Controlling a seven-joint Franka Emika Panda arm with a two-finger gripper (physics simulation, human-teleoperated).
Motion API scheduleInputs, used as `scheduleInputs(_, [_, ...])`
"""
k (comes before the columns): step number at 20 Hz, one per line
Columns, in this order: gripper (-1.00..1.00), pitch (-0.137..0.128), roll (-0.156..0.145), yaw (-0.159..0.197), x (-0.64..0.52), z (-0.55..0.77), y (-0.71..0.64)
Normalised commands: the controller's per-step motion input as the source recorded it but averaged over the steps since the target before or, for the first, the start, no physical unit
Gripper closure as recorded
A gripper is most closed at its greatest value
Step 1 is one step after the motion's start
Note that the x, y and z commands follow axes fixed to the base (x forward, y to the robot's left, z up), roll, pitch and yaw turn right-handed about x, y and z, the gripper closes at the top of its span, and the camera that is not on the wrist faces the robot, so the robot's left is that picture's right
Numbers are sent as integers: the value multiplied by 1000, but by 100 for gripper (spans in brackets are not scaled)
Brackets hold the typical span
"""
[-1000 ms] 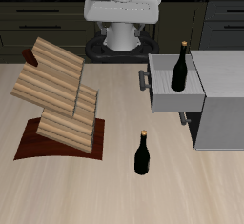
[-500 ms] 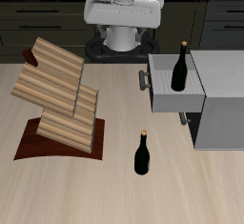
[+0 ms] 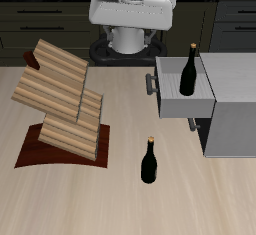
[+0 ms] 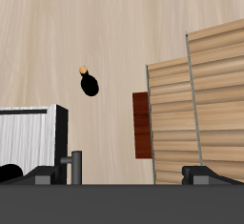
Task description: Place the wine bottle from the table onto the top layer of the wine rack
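Note:
The wine bottle, near-black with a tan cap, stands upright on the pale wood table near its front edge, beside the wine rack. The rack's top layer is a wide tilted ridged slab with nothing on it. In the wrist view the bottle is seen from high above, and the rack's slabs and dark base lie beside it. My gripper is open and empty, high above the table and far from the bottle. The arm is at the table's back.
A grey cabinet stands at the table's side with an open drawer. A second dark bottle stands upright in the drawer. The cabinet also shows in the wrist view.
The arm at the back has shifted very slightly. The bottles and the rack have not moved.

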Motion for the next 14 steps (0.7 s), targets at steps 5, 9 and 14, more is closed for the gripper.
scheduleInputs(5, [-100,-34,-8,-2,164,84,92])
scheduleInputs(9, [-100,-2,-11,-29,256,15,90])
scheduleInputs(14, [-100,-35,-10,2,172,-4,98])
